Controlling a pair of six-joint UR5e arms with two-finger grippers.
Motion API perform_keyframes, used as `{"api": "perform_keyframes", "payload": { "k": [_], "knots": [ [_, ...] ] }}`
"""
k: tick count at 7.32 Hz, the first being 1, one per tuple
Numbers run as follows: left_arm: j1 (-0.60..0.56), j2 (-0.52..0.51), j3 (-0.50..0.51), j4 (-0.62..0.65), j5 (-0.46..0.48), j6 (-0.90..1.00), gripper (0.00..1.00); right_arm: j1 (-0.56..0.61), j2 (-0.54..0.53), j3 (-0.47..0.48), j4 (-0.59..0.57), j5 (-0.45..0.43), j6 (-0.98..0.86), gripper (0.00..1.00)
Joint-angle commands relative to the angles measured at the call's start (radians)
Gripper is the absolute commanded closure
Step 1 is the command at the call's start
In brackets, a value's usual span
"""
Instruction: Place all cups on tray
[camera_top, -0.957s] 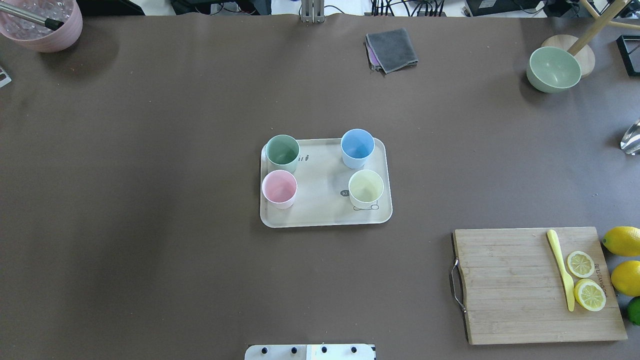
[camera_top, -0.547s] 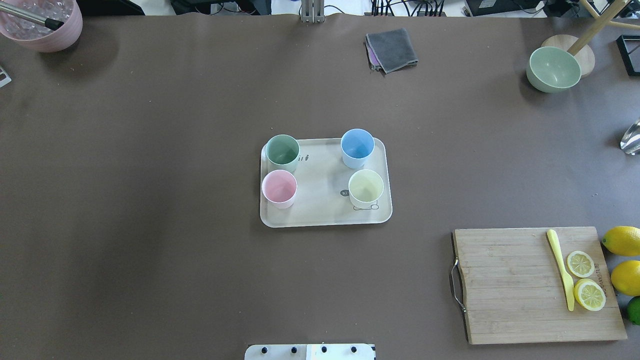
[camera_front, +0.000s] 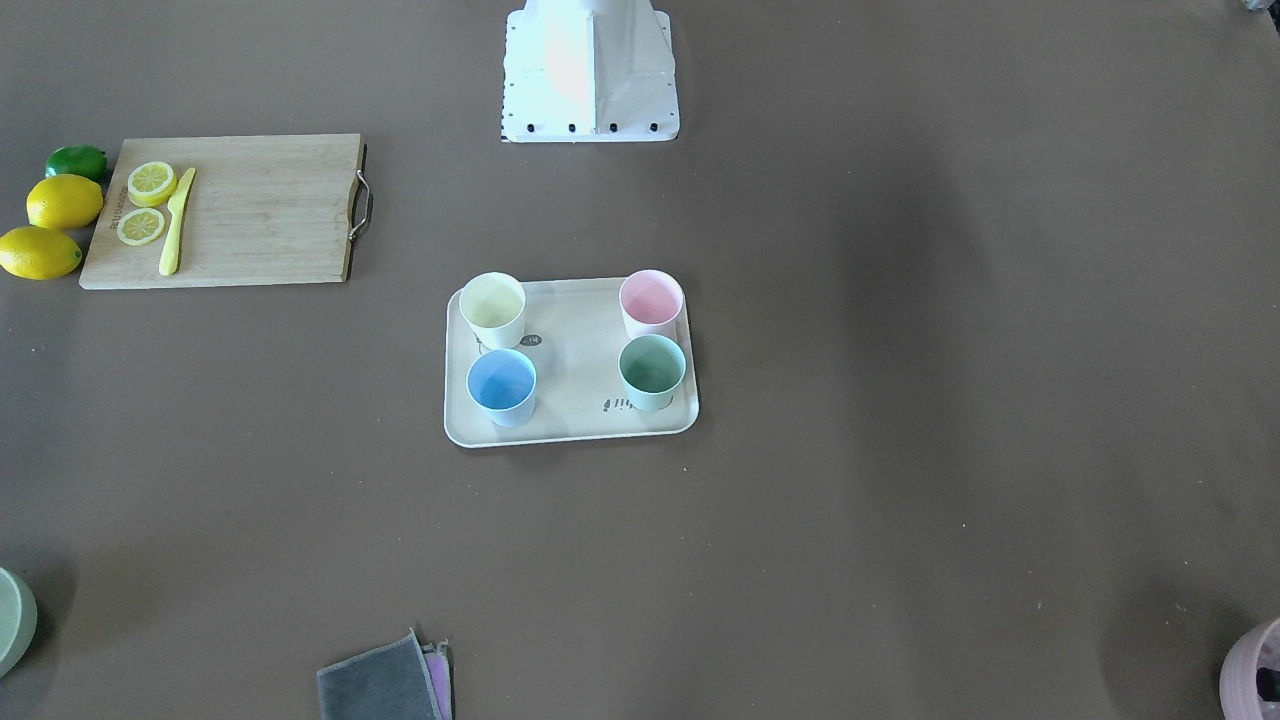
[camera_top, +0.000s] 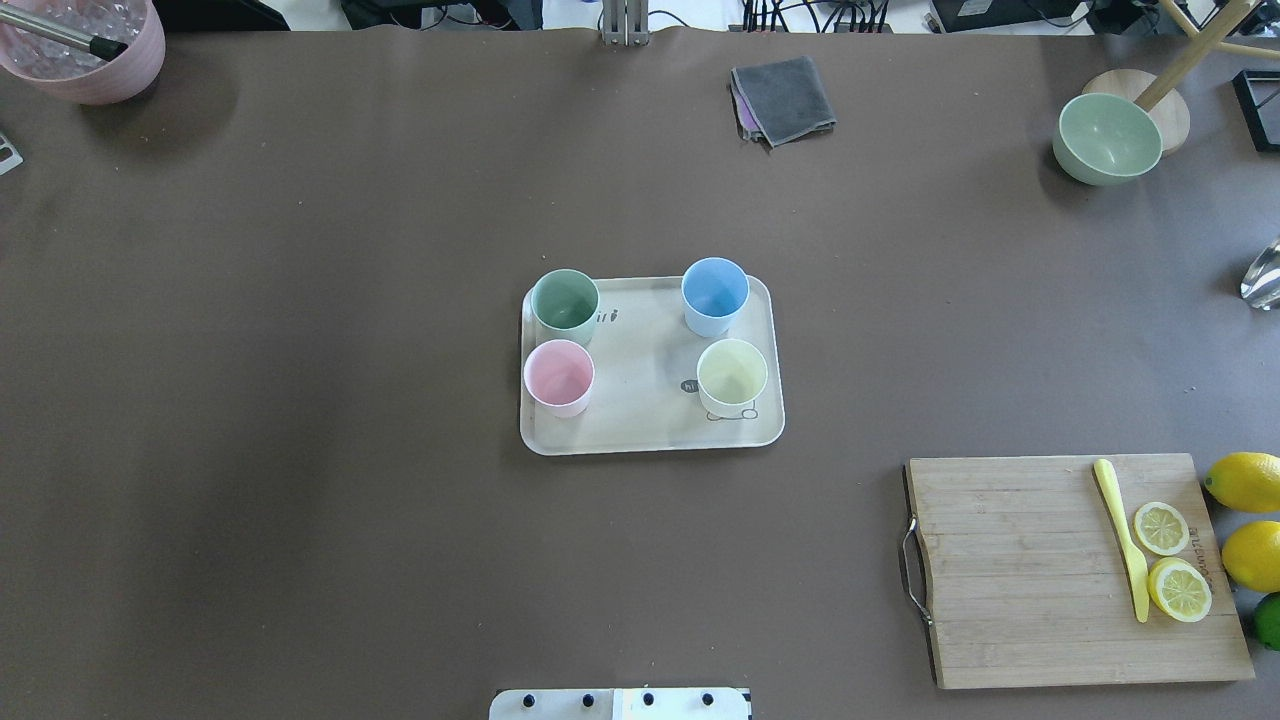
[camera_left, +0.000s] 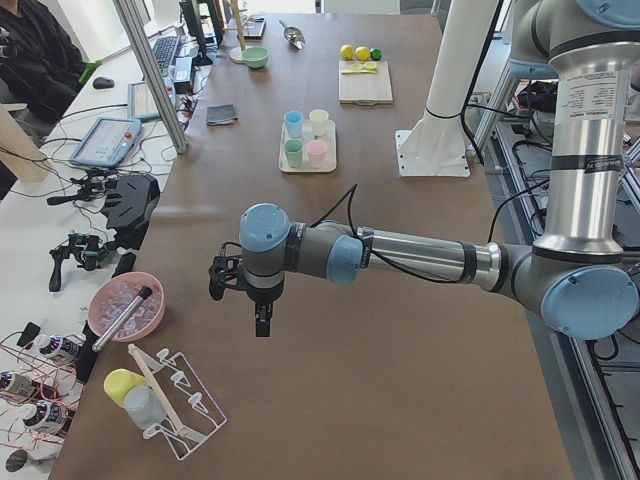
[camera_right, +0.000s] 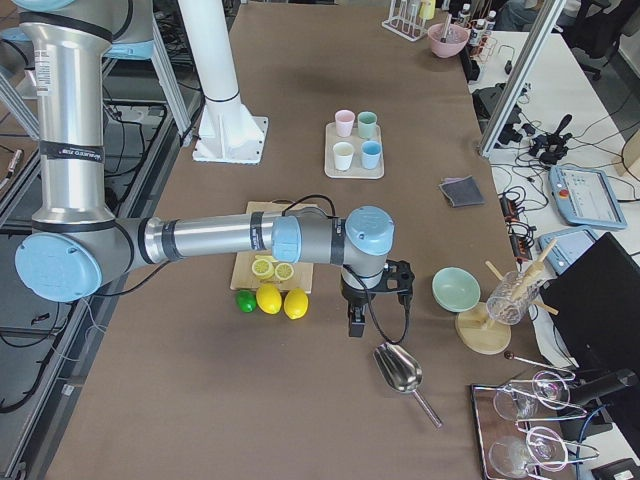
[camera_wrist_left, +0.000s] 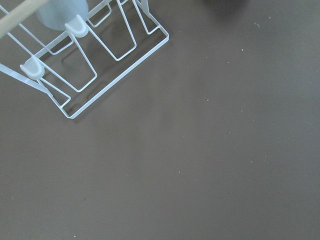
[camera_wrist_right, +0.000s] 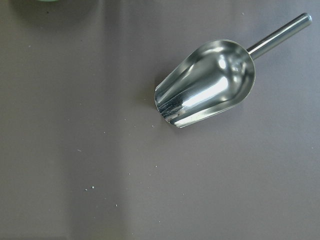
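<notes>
A cream rectangular tray (camera_top: 650, 425) with rounded corners and a raised rim is seen lying flat near the middle of the matte brown tabletop (camera_top: 300, 420). Small dark cartoon prints are shown on its smooth floor. Four smooth, round, slightly tapered cups are stood upright and mouth-up on it, one near each corner and apart from one another: a green cup (camera_top: 565, 299) and a blue cup (camera_top: 715, 290) on the side away from the robot, a pink cup (camera_top: 559, 373) and a pale yellow cup (camera_top: 732, 372) on the near side.

The left fingers (camera_left: 262, 322) are held pointing down above bare tabletop, well apart from the tray, near a white wire rack (camera_wrist_left: 95, 65). The right fingers (camera_right: 354, 322) are held pointing down near a polished metal scoop (camera_wrist_right: 207, 85) with a rod-shaped handle. Whether either pair is apart or together cannot be told from these side views.

A slatted wooden cutting board (camera_top: 1030, 570) with a metal handle is laid toward the robot's right, and two lemon halves (camera_top: 1161, 528) and a yellow plastic knife (camera_top: 1125, 540) are carried on it.
</notes>
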Motion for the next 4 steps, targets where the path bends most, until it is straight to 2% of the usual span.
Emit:
{"api": "perform_keyframes", "payload": {
  "k": [1,4],
  "knots": [
    [0.0,0.0,0.004,0.0,0.0,0.0,0.02,0.0,0.001,0.001,0.0,0.0,-0.001,0.0],
    [0.001,-0.002,0.018,-0.009,-0.006,0.0,0.02,-0.002,0.001,0.004,0.0,0.0,-0.001,0.0]
  ]
}}
